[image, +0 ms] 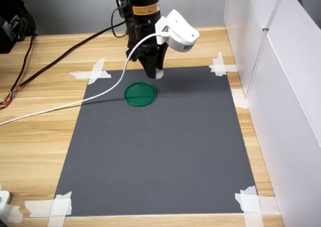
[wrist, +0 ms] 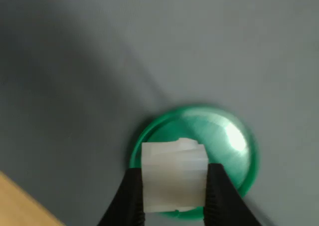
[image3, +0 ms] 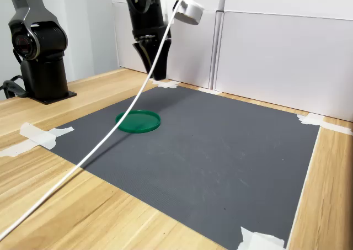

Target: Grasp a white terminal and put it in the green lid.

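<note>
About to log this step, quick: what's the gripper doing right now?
Gripper: jaws shut on the white terminal, held above the green lid.

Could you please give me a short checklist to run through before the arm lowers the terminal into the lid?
1. White terminal clamped between the tool's fingers: ok.
2. Green lid empty: ok.
3. Lid flat on the grey mat: ok.
4. Terminal directly above the lid: cannot tell; the wrist view overlaps them, but in the first exterior view the tool tip sits beyond the rim.
5. White cable off the lid: ok in the first exterior view.
</note>
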Action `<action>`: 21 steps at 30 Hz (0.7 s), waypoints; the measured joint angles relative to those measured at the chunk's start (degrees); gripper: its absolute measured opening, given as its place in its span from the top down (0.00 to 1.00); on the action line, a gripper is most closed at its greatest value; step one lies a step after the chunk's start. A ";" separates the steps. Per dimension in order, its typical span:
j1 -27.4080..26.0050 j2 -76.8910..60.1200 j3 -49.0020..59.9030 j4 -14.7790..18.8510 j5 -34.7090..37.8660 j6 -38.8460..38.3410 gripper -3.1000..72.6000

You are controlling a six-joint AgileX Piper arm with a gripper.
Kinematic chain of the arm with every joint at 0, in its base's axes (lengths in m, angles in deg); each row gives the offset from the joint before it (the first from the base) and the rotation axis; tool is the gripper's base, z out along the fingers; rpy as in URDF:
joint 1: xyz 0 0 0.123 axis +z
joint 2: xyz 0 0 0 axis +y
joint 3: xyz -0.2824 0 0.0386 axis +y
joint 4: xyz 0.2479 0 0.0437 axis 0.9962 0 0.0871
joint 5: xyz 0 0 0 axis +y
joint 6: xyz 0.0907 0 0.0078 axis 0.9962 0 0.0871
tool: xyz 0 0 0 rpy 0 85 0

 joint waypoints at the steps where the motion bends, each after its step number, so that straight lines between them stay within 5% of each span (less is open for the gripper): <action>1: -1.18 -0.13 0.50 -0.02 0.00 0.00 0.60; 7: -7.85 -0.25 1.60 -0.22 -0.07 -3.29 0.60; 21: -8.37 2.42 1.60 -0.24 -0.01 -5.93 0.60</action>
